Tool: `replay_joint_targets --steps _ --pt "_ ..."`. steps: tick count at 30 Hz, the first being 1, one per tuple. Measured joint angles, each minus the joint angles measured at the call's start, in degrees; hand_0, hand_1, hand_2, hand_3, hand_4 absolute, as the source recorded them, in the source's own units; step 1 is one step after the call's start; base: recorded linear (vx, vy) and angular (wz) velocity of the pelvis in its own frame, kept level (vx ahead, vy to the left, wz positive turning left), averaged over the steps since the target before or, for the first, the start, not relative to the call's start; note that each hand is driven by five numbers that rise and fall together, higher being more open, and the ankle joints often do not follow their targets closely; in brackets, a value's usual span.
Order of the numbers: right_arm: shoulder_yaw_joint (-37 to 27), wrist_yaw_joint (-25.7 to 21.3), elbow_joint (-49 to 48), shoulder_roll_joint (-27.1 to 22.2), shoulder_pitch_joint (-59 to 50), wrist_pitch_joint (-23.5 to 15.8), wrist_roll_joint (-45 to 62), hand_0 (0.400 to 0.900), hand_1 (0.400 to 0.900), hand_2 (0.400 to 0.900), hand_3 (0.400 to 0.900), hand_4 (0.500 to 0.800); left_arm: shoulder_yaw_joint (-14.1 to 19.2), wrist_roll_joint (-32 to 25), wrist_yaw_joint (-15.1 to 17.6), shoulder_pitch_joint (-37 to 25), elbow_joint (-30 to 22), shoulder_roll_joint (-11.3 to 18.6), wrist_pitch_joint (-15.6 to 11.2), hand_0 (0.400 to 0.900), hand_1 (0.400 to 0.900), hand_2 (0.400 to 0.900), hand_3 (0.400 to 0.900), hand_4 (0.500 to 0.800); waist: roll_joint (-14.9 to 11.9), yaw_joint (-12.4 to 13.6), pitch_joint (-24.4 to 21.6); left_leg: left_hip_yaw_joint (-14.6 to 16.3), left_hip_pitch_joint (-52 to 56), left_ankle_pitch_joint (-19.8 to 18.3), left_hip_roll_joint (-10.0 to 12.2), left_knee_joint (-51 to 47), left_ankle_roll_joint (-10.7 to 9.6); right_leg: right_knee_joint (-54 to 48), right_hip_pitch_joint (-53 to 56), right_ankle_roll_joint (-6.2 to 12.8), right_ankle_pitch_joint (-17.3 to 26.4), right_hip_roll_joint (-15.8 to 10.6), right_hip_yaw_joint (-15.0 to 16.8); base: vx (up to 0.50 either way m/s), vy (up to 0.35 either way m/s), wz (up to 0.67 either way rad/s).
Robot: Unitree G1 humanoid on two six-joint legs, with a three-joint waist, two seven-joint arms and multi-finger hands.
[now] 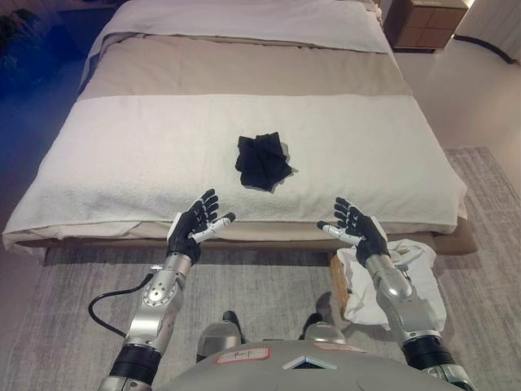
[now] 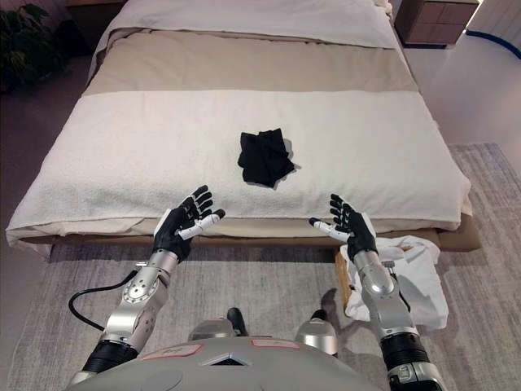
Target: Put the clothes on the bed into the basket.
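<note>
Both hands are raised over the near edge of the bed, empty, palms facing inward. Left hand [image 1: 198, 222]: fingers spread and relaxed, grasping nothing, hovering at the near edge, left of centre. Right hand [image 1: 358, 229]: likewise released, fingers splayed, at the near edge, right of centre.

Below the right arm, on the grey woven rug [image 1: 73, 285], a basket lined with white cloth [image 1: 404, 281] stands against the foot of the bed near its near right corner; one wooden side panel shows at its left. Contents cannot be made out.

Crumpled black garment [image 1: 263, 161] lies on the wide cream blanket [image 1: 130, 155], about mid-width of the bed, well beyond both hands and touching neither. Beyond the blanket: beige bed cover [image 1: 244, 73], then a white sheet at the far edge. Brown wooden nightstand [image 1: 423, 23] beside the far right corner.
</note>
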Motion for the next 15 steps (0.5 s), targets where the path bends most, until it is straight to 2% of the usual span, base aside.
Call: replay_joint_targets --steps 12,15 --pt "0.0 0.0 0.0 0.0 0.5 0.0 -1.2 0.900 0.900 0.900 0.900 0.800 0.0 0.0 -1.4 0.4 0.0 0.1 0.0 0.900 0.900 0.900 0.900 0.800 -1.5 -0.2 -0.1 0.2 0.1 0.0 0.2 0.0 -0.1 -0.4 0.1 0.01 0.0 0.4 0.1 0.01 -0.013 -0.02" --pt "0.0 0.2 0.0 0.0 0.4 0.0 -1.7 0.900 0.900 0.900 0.900 0.800 0.0 0.0 -1.7 0.9 0.0 0.1 0.0 0.900 0.900 0.900 0.900 0.800 -1.7 -1.2 -0.1 0.4 -0.1 -0.1 0.3 0.0 -0.1 -0.4 -0.1 0.01 0.0 0.4 0.1 0.02 -0.045 -0.06"
